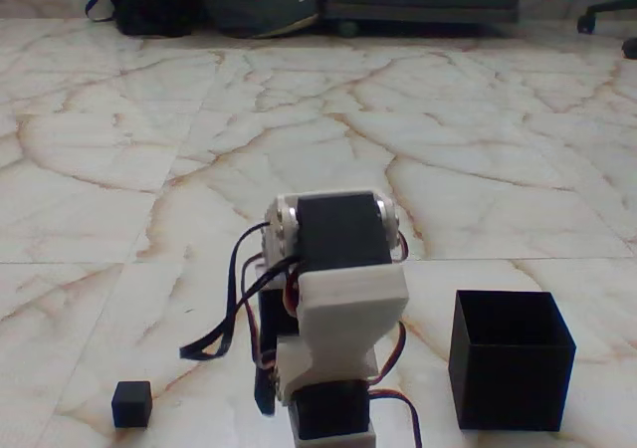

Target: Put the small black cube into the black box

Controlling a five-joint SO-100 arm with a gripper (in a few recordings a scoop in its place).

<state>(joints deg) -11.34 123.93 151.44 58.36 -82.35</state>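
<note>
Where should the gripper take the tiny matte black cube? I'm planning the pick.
Grip the small matte black cube across two opposite side faces, coming straight down from above: it sits flat on the marble floor with open space around it.

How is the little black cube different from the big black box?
The small black cube is tiny; the black box is far bigger. The cube looks solid, while the box is open on top and hollow. In the fixed view, the cube sits left of the arm, the box right. Both are matte black.
</note>
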